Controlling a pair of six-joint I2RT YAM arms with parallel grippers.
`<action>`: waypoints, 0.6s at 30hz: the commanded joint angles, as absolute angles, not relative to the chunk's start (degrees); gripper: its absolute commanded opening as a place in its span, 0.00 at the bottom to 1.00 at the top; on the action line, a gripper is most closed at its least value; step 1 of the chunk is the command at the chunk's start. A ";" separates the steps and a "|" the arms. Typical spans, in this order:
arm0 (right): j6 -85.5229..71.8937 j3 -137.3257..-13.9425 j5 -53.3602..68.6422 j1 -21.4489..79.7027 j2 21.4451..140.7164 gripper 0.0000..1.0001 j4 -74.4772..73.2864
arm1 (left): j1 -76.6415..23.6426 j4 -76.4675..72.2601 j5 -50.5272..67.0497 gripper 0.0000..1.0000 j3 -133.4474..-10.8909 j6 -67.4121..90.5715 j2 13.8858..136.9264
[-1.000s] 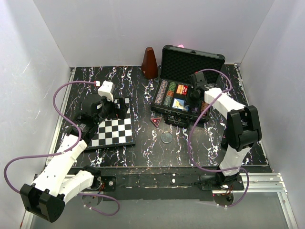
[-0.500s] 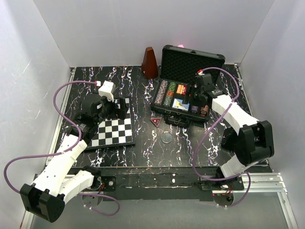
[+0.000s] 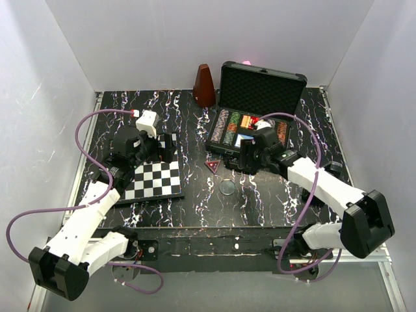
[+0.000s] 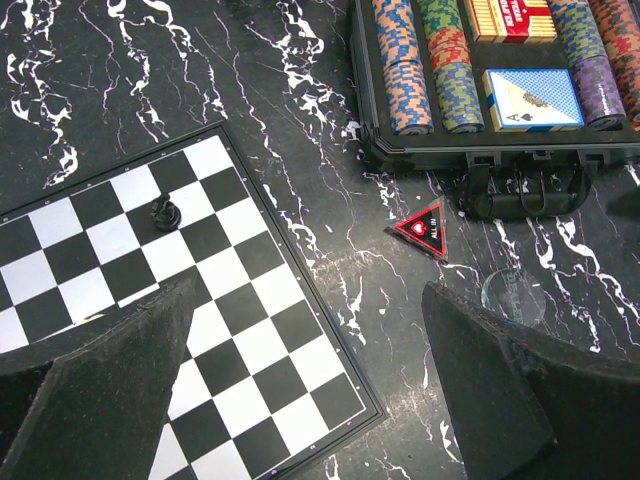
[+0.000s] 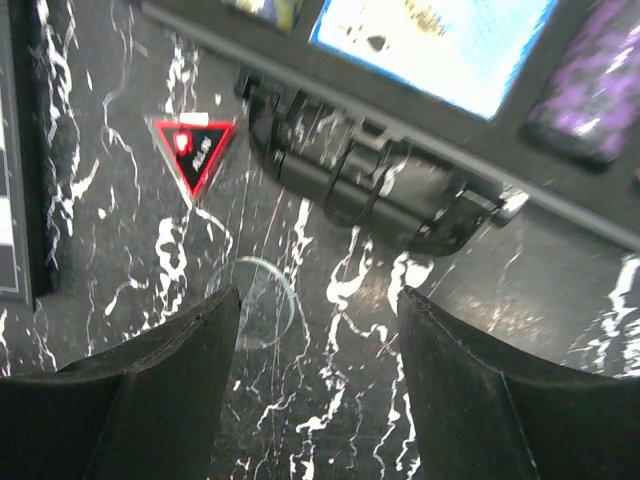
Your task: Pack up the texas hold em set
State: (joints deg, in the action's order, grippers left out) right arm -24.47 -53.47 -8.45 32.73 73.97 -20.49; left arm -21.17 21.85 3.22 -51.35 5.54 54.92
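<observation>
Between the right fingers: the right gripper [image 5: 318, 295] hangs spread over the marbled table [image 5: 330, 400] and pinches nothing; a clear round button [image 5: 255, 300] lies flat under the gap, close to one fingertip.
Just beyond the right fingertips: the front wall and handle of the black case [image 5: 370, 185]; inside it lies a blue card box [image 5: 430, 30].
Ahead and to one side of the right fingers: a red triangular marker [image 5: 192, 150] lies flat on the table, near the case front and apart from the button.
Between the left fingers: the left gripper [image 4: 308, 293] is spread wide and empty, above a corner of the chessboard [image 4: 200, 330].
Ahead of the left fingers, on the board: one dark chess piece [image 4: 165, 212] on a white square.
Far ahead of the left fingers: the open case holds rows of poker chips [image 4: 405, 70], with a red card box [image 4: 510, 18] behind the blue one.
Case lid: stands upright, foam lining facing the arms.
Beyond the case corner: a brown metronome [image 3: 205, 86].
</observation>
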 commanded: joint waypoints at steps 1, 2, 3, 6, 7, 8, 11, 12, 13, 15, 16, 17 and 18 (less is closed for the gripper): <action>-31.10 -50.89 -10.02 37.60 76.72 0.71 -18.37 | -21.18 21.01 3.78 0.98 -51.15 5.62 54.93; -32.42 -50.98 -10.54 38.84 78.12 0.71 -18.89 | -21.18 21.01 3.69 0.98 -51.15 5.54 54.93; -33.56 -51.32 -11.24 40.33 79.35 0.71 -19.07 | -21.18 21.01 3.60 0.98 -51.07 5.54 55.02; -36.38 -52.38 -12.30 43.85 83.48 0.72 -19.42 | -21.18 21.01 3.69 0.98 -51.06 5.36 55.37; -37.17 -52.90 -12.57 44.99 84.63 0.72 -19.86 | -21.18 21.01 3.69 0.98 -51.06 5.27 55.46; -37.87 -53.87 -13.09 45.87 85.94 0.73 -20.56 | -21.18 21.01 3.69 0.98 -51.06 5.27 55.63; -38.85 -56.16 -14.68 47.72 88.94 0.75 -22.76 | -21.18 21.01 3.69 0.98 -51.15 5.10 55.55; -38.93 -56.86 -14.68 48.07 89.73 0.76 -23.02 | -21.18 21.01 3.69 0.98 -51.15 5.10 55.46; -38.76 -57.39 -14.59 48.34 90.35 0.76 -23.29 | -21.18 21.01 3.60 0.98 -51.15 5.01 55.55; -38.76 -57.92 -14.33 48.95 91.05 0.77 -23.47 | -21.18 21.01 3.60 0.98 -51.24 5.01 55.63; -38.85 -58.09 -13.89 49.13 91.40 0.78 -23.64 | -21.18 21.01 3.60 0.98 -51.24 5.01 55.63; -38.76 -58.44 -13.54 49.22 91.84 0.78 -23.90 | -21.18 21.01 3.69 0.98 -51.33 5.01 55.63; -38.76 -58.53 -13.19 49.39 92.28 0.79 -23.99 | -21.18 21.09 3.69 0.98 -51.24 5.01 55.63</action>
State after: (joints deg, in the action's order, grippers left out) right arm -37.43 -55.55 -12.29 48.66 91.44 -22.92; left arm -21.17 21.82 3.44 -51.35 5.52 55.99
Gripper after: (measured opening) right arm 0.779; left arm 0.982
